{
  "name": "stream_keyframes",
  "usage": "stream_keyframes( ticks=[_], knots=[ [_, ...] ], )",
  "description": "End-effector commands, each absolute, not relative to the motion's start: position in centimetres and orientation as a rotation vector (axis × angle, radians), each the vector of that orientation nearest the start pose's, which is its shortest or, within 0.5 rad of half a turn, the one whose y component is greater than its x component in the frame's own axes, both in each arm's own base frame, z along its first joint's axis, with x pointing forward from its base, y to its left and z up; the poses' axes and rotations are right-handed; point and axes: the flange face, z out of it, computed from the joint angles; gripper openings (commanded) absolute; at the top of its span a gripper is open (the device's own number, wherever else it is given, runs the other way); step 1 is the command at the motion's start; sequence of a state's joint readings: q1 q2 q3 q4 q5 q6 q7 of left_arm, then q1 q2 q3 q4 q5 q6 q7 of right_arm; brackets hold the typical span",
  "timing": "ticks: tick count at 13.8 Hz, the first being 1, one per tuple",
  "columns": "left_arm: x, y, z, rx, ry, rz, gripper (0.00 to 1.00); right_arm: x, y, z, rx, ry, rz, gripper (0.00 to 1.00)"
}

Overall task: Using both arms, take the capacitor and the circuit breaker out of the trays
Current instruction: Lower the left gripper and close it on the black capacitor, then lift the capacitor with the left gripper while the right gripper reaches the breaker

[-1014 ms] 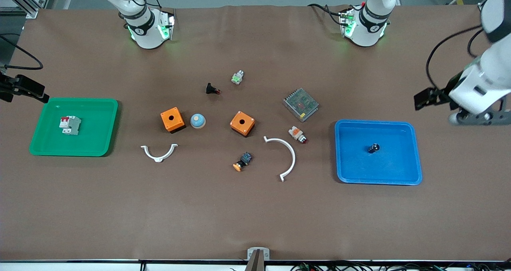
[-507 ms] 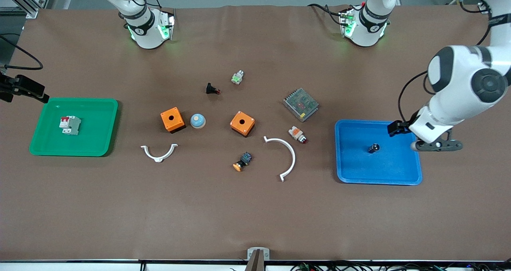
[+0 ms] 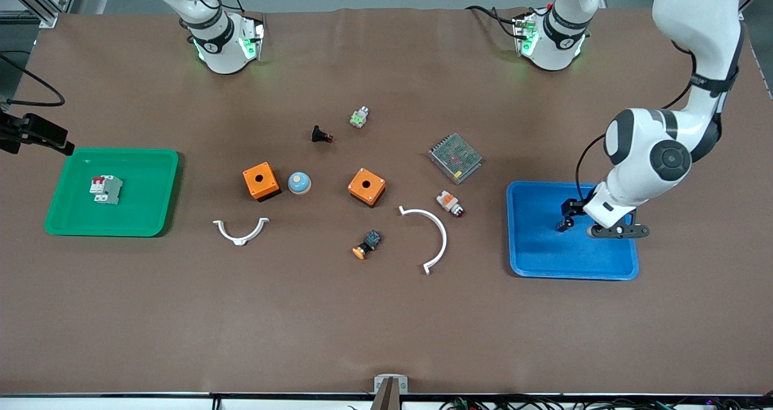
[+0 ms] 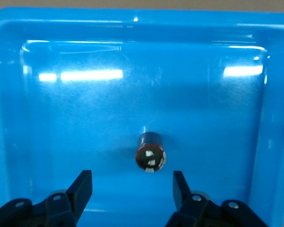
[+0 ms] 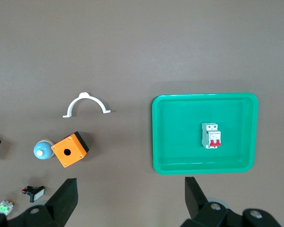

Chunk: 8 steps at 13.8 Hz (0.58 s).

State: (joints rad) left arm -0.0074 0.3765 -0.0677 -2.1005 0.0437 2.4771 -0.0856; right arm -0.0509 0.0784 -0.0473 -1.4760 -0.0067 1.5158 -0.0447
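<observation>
The capacitor (image 3: 563,224), a tiny black cylinder, lies in the blue tray (image 3: 543,265). My left gripper (image 3: 577,212) hangs low over that tray, open and empty. In the left wrist view the capacitor (image 4: 150,153) stands on its end just ahead of the left gripper (image 4: 132,182), not between the fingertips (image 4: 84,182). The breaker (image 3: 106,189), white and grey with red levers, lies in the green tray (image 3: 60,229). In the right wrist view my right gripper (image 5: 131,187) is open and empty, high over the table beside the green tray (image 5: 161,142) that holds the breaker (image 5: 211,135).
Between the trays lie two orange boxes (image 3: 261,180) (image 3: 366,186), a blue dome (image 3: 299,183), two white curved brackets (image 3: 240,232) (image 3: 432,238), a grey metal-mesh unit (image 3: 455,157), and several small push-buttons (image 3: 450,203) (image 3: 366,244) (image 3: 321,134).
My left arm has swung in from the left arm's end of the table and come down over the blue tray, close to the capacitor. The capacitor and the breaker have not moved.
</observation>
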Motion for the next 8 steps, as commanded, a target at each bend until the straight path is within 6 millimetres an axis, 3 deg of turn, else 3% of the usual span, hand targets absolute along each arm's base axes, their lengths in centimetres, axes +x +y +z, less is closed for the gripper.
stream_keyframes(
  ticks=[1,2,4,5,8],
  knots=[
    [58.3,-4.8,22.0,-3.145,0.056,-0.027,0.72,58.5,-6.3,59.7,-3.145,0.111,0.126,1.00],
    [58.4,-4.9,21.4,-3.146,0.058,-0.017,0.70,59.1,-6.6,58.4,-3.146,0.123,0.161,1.00],
    [58.4,-5.2,20.6,-3.146,0.068,-0.002,0.63,58.6,-10.1,57.0,-3.134,0.142,0.216,1.00],
    [58.8,-5.3,20.4,-3.146,0.071,-0.007,0.56,58.8,-13.3,53.3,-3.114,0.119,0.315,1.00],
    [59.7,-5.5,19.7,-3.149,0.074,-0.012,0.47,58.9,-20.1,47.5,-3.134,0.231,0.444,1.00]
  ],
)
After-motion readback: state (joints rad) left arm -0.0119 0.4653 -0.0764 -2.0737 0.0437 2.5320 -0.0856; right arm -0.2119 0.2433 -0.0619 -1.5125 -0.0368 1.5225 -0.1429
